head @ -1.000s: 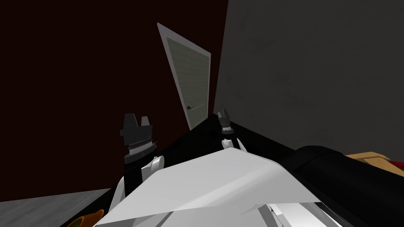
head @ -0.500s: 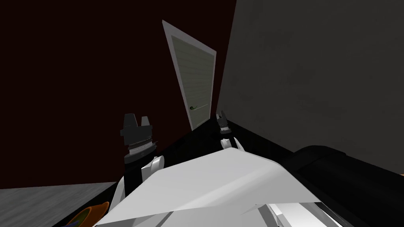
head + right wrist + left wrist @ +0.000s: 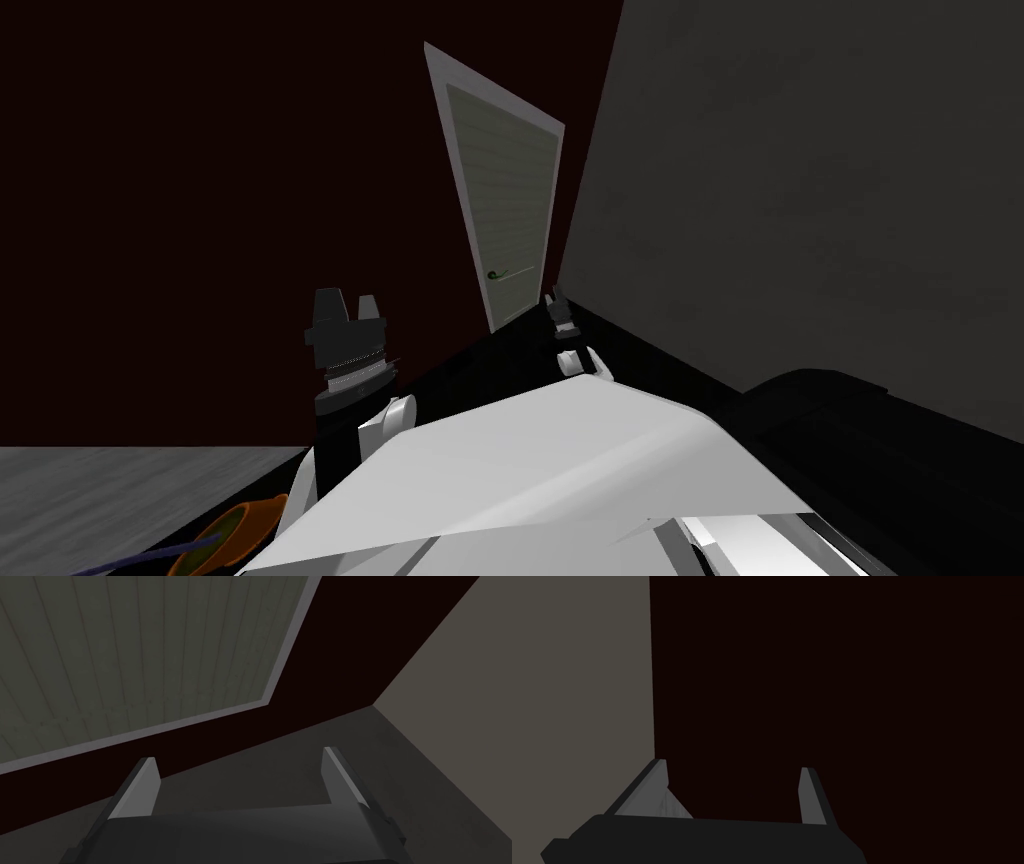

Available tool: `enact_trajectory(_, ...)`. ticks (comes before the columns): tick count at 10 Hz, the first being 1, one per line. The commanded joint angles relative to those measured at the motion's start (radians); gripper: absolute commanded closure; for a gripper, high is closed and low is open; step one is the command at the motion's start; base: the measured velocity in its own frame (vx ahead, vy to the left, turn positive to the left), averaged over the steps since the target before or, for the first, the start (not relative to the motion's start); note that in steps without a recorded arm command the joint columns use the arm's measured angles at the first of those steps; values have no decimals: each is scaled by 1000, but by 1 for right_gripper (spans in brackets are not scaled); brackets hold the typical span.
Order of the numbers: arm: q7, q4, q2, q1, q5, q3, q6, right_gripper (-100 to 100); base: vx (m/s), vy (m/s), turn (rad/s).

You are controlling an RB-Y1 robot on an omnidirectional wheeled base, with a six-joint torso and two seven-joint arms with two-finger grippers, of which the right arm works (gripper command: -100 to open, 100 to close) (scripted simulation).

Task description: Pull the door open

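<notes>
Hovering near the door (image 3: 505, 200), the right gripper (image 3: 237, 756) is seen with fingers apart — the left gripper (image 3: 734, 765), farther off, likewise.

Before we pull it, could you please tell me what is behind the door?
The door looks shut in its light frame in the dark red wall, so whatever lies beyond is covered.

Dim flat render, dark walls, faint shading, wide-lens slant, edges sharp

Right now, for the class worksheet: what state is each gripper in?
Left gripper: open, holding nothing.
Right gripper: open, holding nothing.
</notes>
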Motion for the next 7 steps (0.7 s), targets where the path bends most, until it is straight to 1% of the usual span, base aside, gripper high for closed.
enact_trajectory(1,3,50,-6,-23,-6,0,-8,-100,96,-33,156)
enact_trajectory(2,3,82,-11,-37,-10,-2,-11,-100,95,-28,158)
enact_trajectory(3,3,92,-11,-37,-10,-2,-11,-100,55,-17,39)
enact_trajectory(4,4,125,-16,-52,-15,-3,-14,-100,45,-13,82)
enact_trajectory(6,5,185,-26,-81,-24,-7,-19,-100,79,-21,155)
enact_trajectory(7,5,192,-26,-81,-24,-7,-19,-100,59,-19,45)
